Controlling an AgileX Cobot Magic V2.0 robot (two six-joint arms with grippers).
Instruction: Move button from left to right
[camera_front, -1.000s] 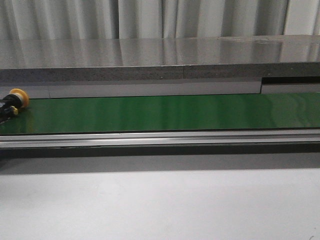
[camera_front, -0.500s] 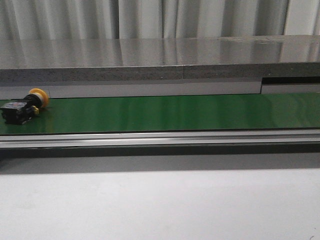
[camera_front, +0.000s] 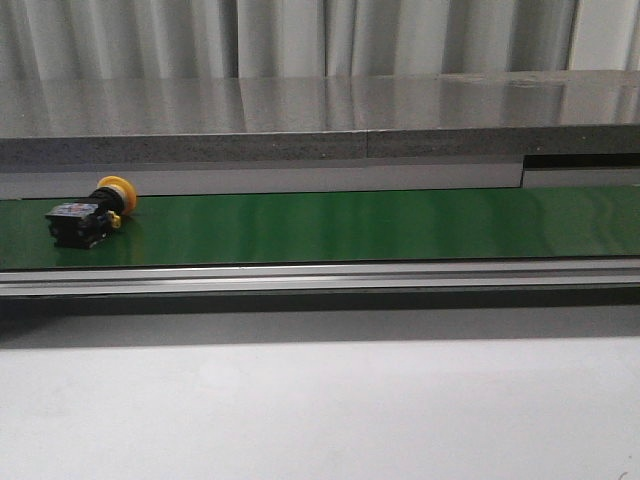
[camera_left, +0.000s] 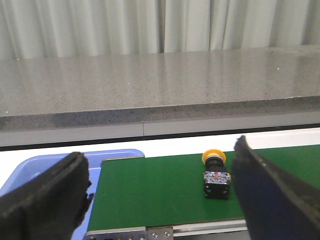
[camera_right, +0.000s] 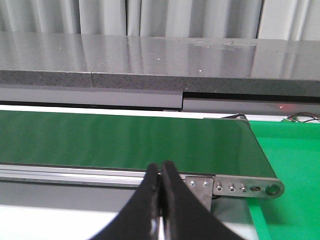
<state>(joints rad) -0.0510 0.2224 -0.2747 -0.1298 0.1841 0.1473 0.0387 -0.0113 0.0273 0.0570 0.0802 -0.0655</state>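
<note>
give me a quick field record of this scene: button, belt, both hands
button: button lying on its side, orange-yellow cap toward the back
location: left part of green belt, untouched
left hand: left hand open, empty, short of the button
right hand: right hand shut, empty, near the belt's right end
bin: blue tray beside the belt's left end

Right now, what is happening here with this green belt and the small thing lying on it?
Nobody is holding anything at this moment. The small push-button switch with a round orange-yellow cap and black boxy body lies on its side near the left end of the long green conveyor belt, and it has travelled rightward along the belt over the last second. The left gripper is open, with the button beyond its fingers. The right gripper is shut and empty near the belt's right end.
</note>
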